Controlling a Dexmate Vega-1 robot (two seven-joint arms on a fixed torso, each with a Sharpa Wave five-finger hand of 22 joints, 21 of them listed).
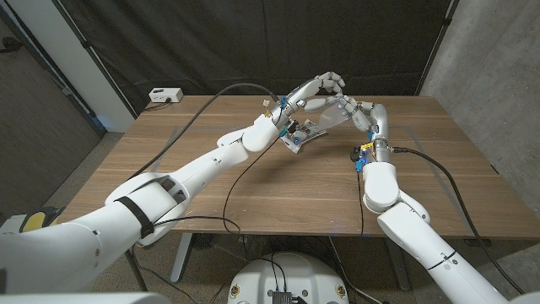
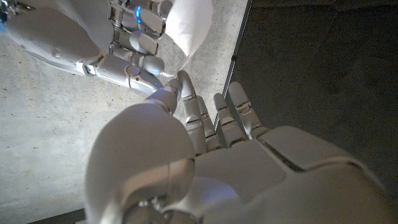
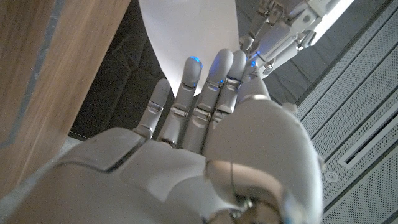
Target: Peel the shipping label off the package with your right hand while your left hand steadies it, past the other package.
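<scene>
Both hands meet in the air over the far middle of the table [image 1: 253,181]. My left hand [image 1: 319,88] is above the white package [image 1: 310,128], which lies on the table below it. My right hand [image 1: 361,114] faces it from the right and pinches a white sheet, the shipping label [image 1: 327,104], stretched between the two hands. In the left wrist view the right hand [image 2: 118,43] holds the white label [image 2: 186,25] just beyond my left hand [image 2: 205,124]. In the right wrist view my right hand [image 3: 205,93] lies against the white label [image 3: 189,28], with the left hand [image 3: 289,31] beyond it.
A small white box [image 1: 164,95] with a cable sits at the table's far left corner. Black cables trail over the wood from both arms. A dark curtain hangs behind the table, and a concrete wall stands at the right.
</scene>
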